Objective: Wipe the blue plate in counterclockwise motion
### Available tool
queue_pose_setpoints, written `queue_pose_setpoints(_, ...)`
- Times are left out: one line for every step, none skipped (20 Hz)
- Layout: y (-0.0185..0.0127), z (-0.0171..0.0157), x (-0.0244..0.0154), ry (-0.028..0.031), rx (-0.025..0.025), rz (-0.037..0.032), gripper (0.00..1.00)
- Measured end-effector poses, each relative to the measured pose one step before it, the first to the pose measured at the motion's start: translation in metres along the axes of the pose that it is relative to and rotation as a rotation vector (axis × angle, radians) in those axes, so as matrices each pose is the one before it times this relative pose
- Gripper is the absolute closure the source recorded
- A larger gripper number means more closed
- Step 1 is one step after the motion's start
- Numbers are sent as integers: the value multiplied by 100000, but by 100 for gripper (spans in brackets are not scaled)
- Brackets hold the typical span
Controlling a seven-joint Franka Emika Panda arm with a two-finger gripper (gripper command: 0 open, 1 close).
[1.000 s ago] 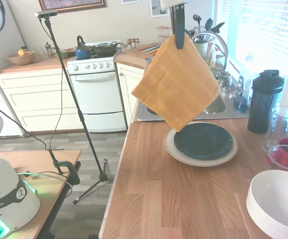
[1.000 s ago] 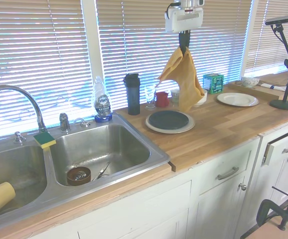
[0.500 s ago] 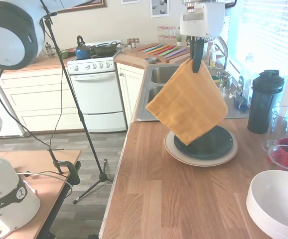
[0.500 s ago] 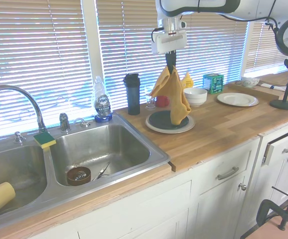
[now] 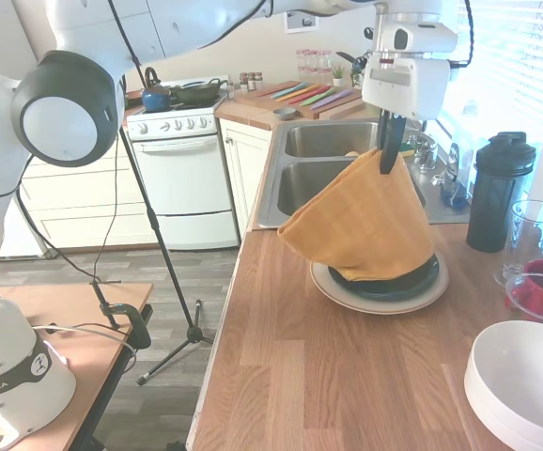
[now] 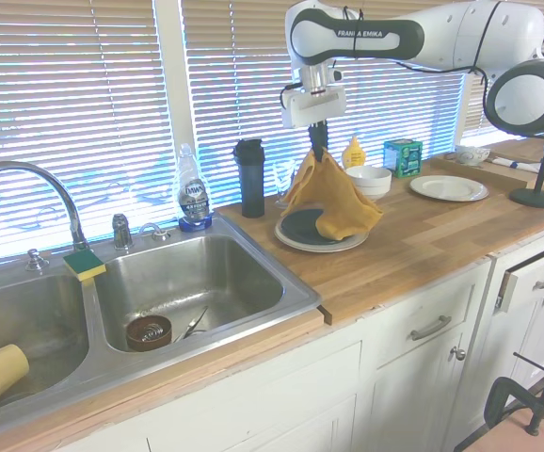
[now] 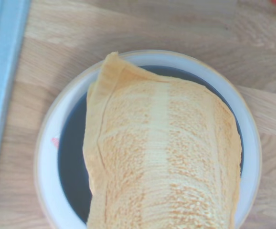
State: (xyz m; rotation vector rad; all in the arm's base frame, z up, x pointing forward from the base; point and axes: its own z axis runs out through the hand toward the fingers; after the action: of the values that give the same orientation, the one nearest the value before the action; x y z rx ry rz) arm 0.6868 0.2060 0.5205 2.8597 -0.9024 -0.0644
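Kitchen counter (image 5: 290, 366); hand (image 5: 391, 160) pinching yellow cloth (image 5: 361, 225), draped on blue plate (image 6: 302, 227)

Premises: domestic kitchen. Evidence: wooden butcher-block counter (image 6: 413, 235), double stainless steel sink (image 6: 173, 287) with curved chrome faucet (image 6: 27, 184), white gas stove (image 5: 182, 160) carrying blue kettle (image 5: 154, 94), cream cabinets (image 5: 74, 188), clear dish soap bottle (image 6: 191, 196), slatted window blinds (image 6: 65, 104).

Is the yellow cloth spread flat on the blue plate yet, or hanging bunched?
Bunched: the gripper pinches the yellow cloth by its top, tent-like, its lower edge draped on the blue plate.
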Motion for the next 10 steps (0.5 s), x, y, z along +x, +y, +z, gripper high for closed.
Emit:
queue_pose_setpoints(-122, 559, 294, -261, -244, 204, 100)
queue_pose_setpoints(-117, 607, 320, -269, -251, 230, 100)
queue_pose_setpoints(-100, 658, 352, -252, -229, 271, 100)
queue_pose_setpoints(-102, 770, 388, -274, -261, 272, 100)
queue_pose_setpoints(-117, 797, 370, -127, -100, 222, 100)
queue_pose_setpoints(-77, 822, 309, -263, -304, 171, 100)
queue_pose_setpoints(-85, 852, 303, -173, -176, 140, 100)
queue_pose_setpoints(-147, 910, 240, -84, -82, 9, 100)
queue_pose_setpoints(-152, 883, 174, 31, 53, -76, 100)
queue_pose_setpoints(-87, 793, 119, 104, 136, -92, 100)
